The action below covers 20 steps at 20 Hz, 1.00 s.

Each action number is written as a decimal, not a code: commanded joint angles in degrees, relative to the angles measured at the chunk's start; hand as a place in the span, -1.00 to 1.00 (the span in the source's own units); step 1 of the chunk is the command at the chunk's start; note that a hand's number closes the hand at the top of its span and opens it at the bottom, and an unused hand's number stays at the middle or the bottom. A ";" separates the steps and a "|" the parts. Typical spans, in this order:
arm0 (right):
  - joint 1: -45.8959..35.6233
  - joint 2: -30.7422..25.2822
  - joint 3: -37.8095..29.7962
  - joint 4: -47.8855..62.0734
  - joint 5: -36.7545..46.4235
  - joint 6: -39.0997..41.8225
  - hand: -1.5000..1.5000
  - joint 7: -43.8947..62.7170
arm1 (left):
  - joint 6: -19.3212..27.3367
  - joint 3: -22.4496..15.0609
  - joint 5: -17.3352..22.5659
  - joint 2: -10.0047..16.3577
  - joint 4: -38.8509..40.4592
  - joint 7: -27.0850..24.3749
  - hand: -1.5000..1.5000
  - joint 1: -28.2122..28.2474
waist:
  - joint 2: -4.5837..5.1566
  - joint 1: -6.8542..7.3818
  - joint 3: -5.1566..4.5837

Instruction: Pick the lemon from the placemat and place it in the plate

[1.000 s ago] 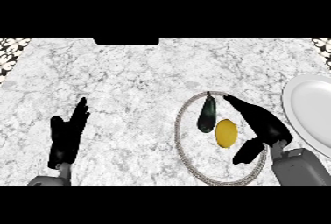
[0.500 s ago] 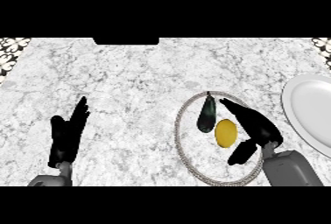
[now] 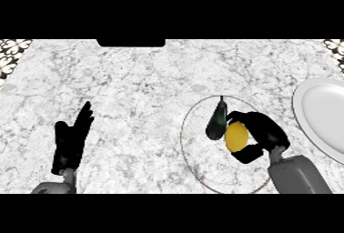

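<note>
Nearest the robot, two grey forearms enter from the lower edge. The left hand (image 3: 70, 142) rests open on the left side of the marble counter (image 3: 154, 82), fingers straight and pointing away. It is well apart from everything the task concerns, which suits a one-handed pick.

The right hand (image 3: 263, 135) is over the round placemat (image 3: 201, 164) and is curled around the lemon (image 3: 235, 137). Its fingers arch over the fruit's far end and right flank, and the thumb hooks under the near end. It comes in from the right, probably because the lemon's left side is blocked. A dark green vegetable (image 3: 216, 123) lies just beside the lemon there, apparently touching it.

The lemon is within the placemat's ring, right of its middle. Its long axis runs near to far, one tip toward the robot and the other toward the counter's far edge. The hand therefore spans it end to end. From this steep angle I cannot tell whether the fruit rests on the mat or is raised off it.

Further right, beyond the mat's rim, the white plate (image 3: 321, 119) is cut off by the view's edge. Its nearness suggests the carry will be a short sideways move to the right.
</note>
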 commanded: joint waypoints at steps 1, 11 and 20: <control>-0.71 0.37 -0.32 1.88 3.24 -0.92 1.00 -3.08 | -0.63 0.09 -0.65 0.24 -6.30 4.75 0.00 0.61 | 0.07 0.09 0.07; -0.42 -3.94 -7.24 1.33 6.26 -6.67 1.00 -10.14 | -1.70 1.56 -1.27 -1.71 1.07 -1.65 0.00 1.37 | 0.11 -0.04 0.06; 5.57 -9.37 -15.20 -12.80 3.88 -10.85 1.00 -13.05 | -1.29 2.27 -1.18 -1.50 -2.49 2.34 0.00 0.00 | -0.14 -0.78 0.04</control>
